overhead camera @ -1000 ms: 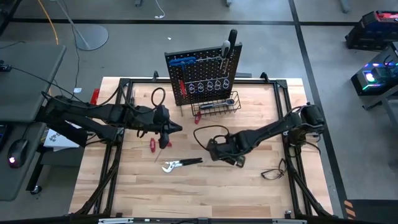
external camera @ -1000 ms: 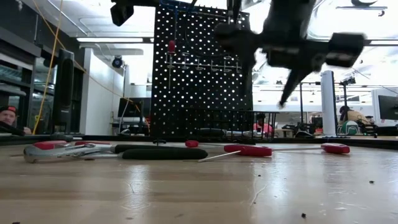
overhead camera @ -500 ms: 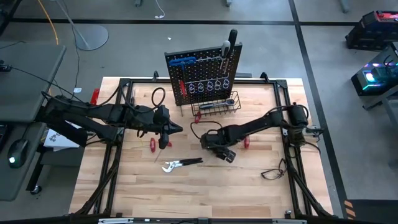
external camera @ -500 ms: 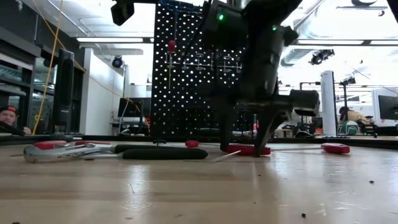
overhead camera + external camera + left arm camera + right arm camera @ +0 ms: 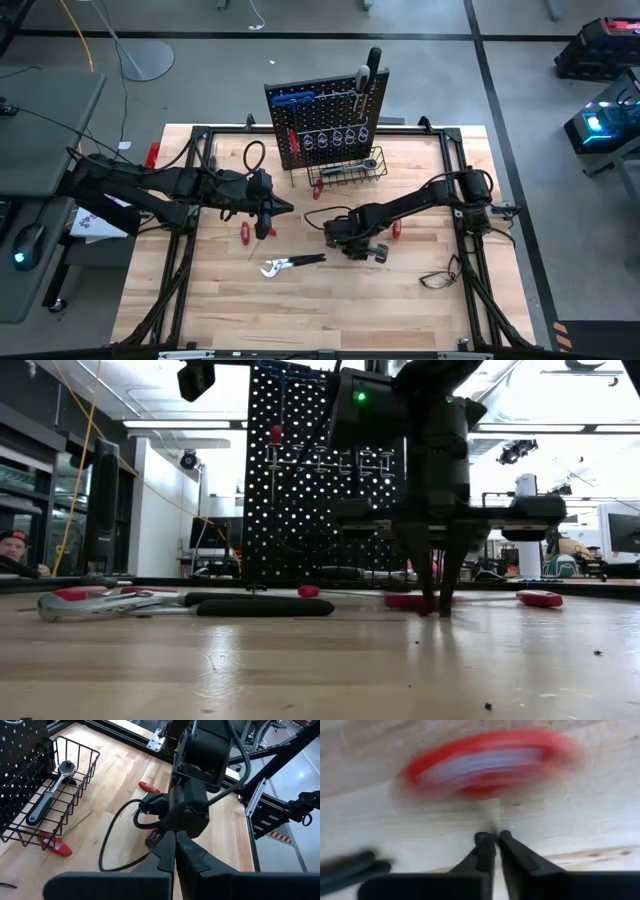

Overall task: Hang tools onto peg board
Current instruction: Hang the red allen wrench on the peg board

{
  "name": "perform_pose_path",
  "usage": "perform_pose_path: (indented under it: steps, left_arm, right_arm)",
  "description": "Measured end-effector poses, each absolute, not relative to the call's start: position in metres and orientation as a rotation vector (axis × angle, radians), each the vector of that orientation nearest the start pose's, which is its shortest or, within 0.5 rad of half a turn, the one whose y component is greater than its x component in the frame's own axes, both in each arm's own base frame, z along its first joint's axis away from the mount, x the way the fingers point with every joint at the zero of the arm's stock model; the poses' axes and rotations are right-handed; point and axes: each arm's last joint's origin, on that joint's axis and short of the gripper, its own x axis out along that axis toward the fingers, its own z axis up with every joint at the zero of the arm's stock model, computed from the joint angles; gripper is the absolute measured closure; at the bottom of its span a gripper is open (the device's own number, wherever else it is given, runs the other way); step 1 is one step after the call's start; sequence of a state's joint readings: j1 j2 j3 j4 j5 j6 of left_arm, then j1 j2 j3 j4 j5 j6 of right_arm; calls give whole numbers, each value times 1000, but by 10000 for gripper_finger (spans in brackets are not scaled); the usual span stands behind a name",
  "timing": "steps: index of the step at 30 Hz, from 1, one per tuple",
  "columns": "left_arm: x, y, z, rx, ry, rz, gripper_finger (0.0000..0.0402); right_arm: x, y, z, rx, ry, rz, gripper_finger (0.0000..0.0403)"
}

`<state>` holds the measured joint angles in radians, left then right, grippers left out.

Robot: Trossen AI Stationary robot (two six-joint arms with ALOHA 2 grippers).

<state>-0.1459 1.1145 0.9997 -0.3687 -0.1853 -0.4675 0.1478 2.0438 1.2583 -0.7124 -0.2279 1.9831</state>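
Sitting partway through — blue hex keys [image 5: 293, 98], a black-handled driver [image 5: 368, 72] and a red one already hanging on the peg board [image 5: 325, 125], wrench [image 5: 50, 794] lying in its basket. Still waiting on the table in front of the board: pliers [image 5: 290, 264] and several red screwdrivers. Right gripper [image 5: 493, 839] pressing down at the tabletop, fingers nearly touching, pinching the thin shaft of a red-handled screwdriver [image 5: 490, 762] — firm hold not confirmable. Left gripper [image 5: 175, 842] hovering fully closed, left of the board, empty.
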Motion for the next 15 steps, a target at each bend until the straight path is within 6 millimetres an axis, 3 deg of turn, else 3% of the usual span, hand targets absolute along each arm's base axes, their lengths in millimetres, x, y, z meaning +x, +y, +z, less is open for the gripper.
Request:
perform_pose_path:
  steps: [9,15]
  left_arm:
    - [237,-29,327,-379,456,154,401]
    - [238,-28,328,-377,440,173,401]
  right_arm:
    - [356,61,115,1336,1339,-1087,400]
    - [356,77,137,1155,1289,-988,402]
